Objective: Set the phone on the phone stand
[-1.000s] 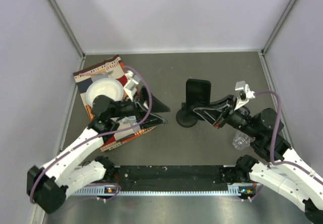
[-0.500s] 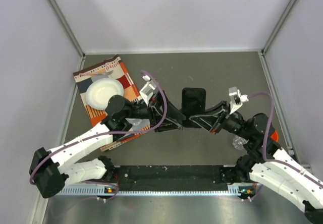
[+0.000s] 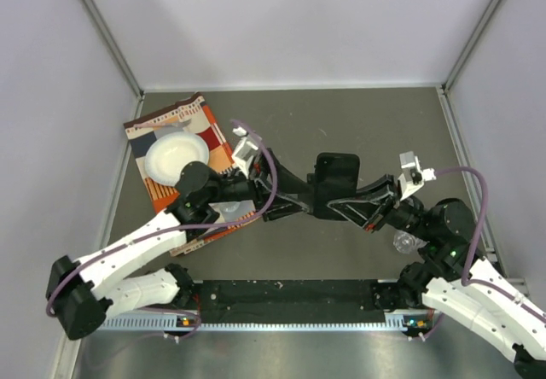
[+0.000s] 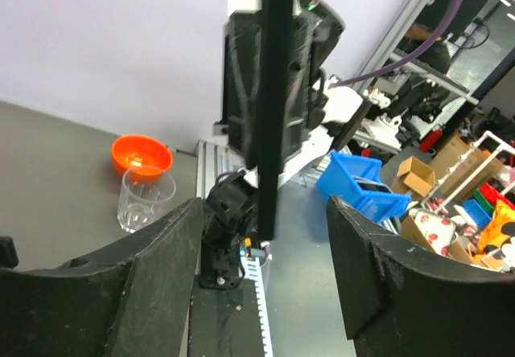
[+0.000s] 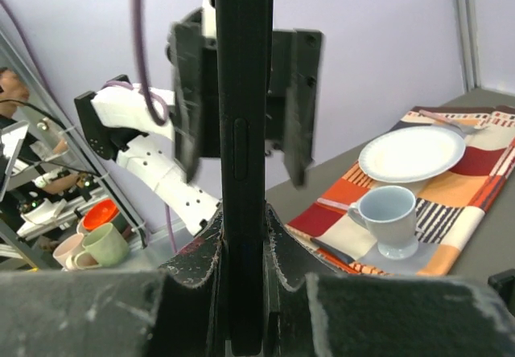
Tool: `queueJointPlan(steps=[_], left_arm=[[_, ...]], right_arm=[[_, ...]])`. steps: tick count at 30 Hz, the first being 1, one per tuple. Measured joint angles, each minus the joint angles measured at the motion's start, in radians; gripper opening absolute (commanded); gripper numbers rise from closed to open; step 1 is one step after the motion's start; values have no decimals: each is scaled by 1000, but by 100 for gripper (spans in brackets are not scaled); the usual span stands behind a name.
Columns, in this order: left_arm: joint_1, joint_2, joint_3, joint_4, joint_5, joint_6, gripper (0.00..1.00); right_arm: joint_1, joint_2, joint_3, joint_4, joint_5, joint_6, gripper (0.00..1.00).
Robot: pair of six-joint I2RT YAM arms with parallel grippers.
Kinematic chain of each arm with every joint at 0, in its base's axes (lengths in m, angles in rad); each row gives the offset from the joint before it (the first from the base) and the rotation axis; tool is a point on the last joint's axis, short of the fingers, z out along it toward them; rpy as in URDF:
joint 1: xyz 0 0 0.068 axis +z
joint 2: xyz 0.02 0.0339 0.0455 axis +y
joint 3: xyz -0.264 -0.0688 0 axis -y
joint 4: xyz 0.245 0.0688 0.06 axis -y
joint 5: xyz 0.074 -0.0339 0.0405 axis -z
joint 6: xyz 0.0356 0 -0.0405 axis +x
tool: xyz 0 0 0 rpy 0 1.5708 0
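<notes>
Black phone [image 5: 241,132] was held upright between the two arms, clear of the surface [image 3: 384,123], clenched in the right jaws, apparently to present it for handover. Left jaws stood released astride it, not touching. Phone stand could not be located.

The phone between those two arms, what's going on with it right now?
The right gripper is clamped on the phone, holding it upright near the middle of the table. The left gripper faces it from the other side, with its fingers open on either side of the phone and not gripping. The phone stand can't be made out beneath the grippers, so the phone doesn't look seated yet.
</notes>
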State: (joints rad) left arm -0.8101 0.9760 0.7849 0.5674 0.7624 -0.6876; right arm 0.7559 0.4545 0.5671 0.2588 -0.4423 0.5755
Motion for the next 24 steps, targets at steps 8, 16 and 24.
queueJointPlan(steps=[8,16,24], left_arm=[[-37,148,-35,182,42,-138,52],[-69,152,-35,241,50,-152,42],[-74,193,-26,219,39,-142,8]], right_arm=[[0,26,-40,129,-1,51,0],[0,31,-102,248,8,111,0],[0,32,-126,279,39,130,0]])
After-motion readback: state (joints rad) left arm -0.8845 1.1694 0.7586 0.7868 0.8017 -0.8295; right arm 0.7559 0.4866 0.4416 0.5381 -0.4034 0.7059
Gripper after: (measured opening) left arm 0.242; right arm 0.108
